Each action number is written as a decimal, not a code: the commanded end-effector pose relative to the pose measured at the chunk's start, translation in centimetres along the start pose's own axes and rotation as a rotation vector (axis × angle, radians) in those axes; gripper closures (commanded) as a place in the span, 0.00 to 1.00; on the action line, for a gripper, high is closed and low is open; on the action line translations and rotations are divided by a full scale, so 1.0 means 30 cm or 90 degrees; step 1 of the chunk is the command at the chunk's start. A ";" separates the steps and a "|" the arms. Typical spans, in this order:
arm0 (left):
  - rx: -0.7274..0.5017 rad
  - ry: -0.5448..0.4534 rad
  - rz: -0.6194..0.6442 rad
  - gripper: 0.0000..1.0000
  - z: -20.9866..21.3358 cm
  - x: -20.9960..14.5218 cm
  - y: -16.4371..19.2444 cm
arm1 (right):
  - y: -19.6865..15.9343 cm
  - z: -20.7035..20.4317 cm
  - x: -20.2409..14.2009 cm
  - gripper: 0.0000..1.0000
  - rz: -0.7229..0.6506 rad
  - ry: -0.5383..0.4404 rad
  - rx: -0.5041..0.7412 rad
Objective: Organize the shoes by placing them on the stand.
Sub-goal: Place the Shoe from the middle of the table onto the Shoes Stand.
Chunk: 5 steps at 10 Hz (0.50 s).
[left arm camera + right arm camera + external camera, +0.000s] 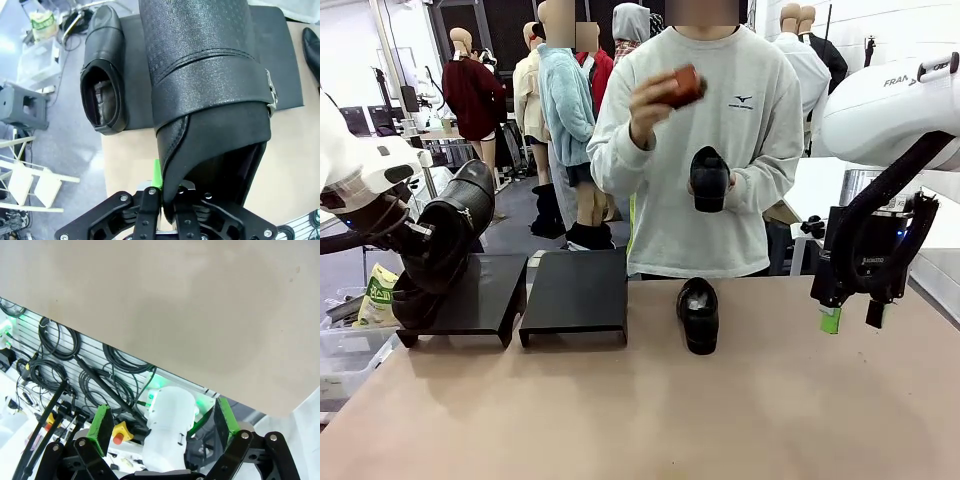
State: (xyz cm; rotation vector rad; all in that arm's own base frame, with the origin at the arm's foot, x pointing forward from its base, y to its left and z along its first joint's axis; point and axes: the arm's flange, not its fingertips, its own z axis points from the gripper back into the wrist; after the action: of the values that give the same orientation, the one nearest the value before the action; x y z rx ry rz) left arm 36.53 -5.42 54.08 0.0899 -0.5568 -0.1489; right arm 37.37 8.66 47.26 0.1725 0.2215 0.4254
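Observation:
My left gripper [423, 243] is shut on the heel rim of a black glossy shoe [455, 222], holding it tilted above the left black stand [480, 295]. In the left wrist view, this gripper [165, 192] pinches that shoe [205, 75], which hangs over the stand [287, 75]. A second shoe [102, 75] lies on the stand beside it, also seen as the shoe [412, 300] at the stand's left end. A third shoe [699, 313] sits on the table. The person holds another shoe [709, 178] in one hand. My right gripper [850, 318] hovers open and empty at the right, its green pads [102, 427] wide apart.
A second black stand [575, 295] sits right of the first. The person's other hand holds up a small reddish-brown object [682, 87]. The tan table [620, 410] stretches in front. Cables [55, 360] hang below the table edge.

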 end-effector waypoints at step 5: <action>-0.054 0.026 0.090 1.00 -0.219 0.137 0.024 | 0.007 0.007 0.005 0.00 -0.009 0.000 0.000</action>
State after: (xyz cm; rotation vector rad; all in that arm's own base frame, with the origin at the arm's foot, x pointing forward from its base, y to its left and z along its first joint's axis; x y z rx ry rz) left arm 41.90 -5.26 49.84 0.0010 -0.4790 -0.0782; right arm 37.37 8.66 47.27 0.1725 0.2213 0.4254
